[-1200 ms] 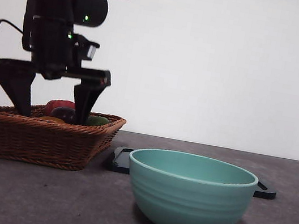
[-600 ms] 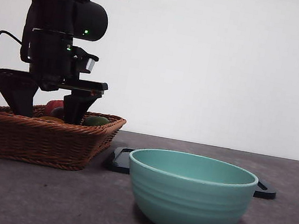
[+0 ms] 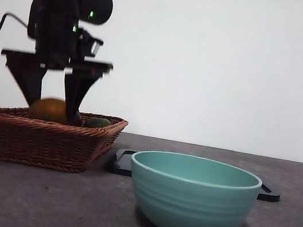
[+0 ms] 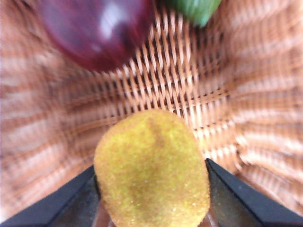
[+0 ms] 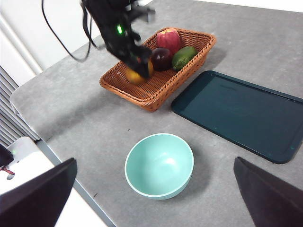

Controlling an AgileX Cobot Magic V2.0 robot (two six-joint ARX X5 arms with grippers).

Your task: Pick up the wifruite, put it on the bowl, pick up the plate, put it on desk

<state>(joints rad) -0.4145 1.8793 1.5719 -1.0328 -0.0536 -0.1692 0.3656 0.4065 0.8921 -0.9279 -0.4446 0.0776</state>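
Note:
The wifruite (image 3: pixel 49 110) is a round orange fruit held between the jaws of my left gripper (image 3: pixel 52 109), just above the floor of the brown wicker basket (image 3: pixel 37 138). In the left wrist view the wifruite (image 4: pixel 151 170) fills the gap between the left gripper's (image 4: pixel 151 191) black jaws. The right wrist view shows the wifruite (image 5: pixel 134 75) under the left gripper (image 5: pixel 137 59) at the basket's near end. The teal bowl (image 3: pixel 191 199) stands empty on the grey desk (image 3: pixel 38 199), to the right of the basket. My right gripper (image 5: pixel 154 161) is open, high above the bowl (image 5: pixel 159 165).
In the basket (image 5: pixel 156 90) lie a dark red-purple fruit (image 5: pixel 162 57), a red apple (image 5: pixel 168 39) and a green fruit (image 5: pixel 182 56). A glossy dark tray (image 5: pixel 241 113) lies behind the bowl, beside the basket. The desk's edge (image 5: pixel 71 175) runs near the bowl.
The left gripper went down into the basket, closed on the orange fruit and has risen, so the fruit now shows at the basket's rim.

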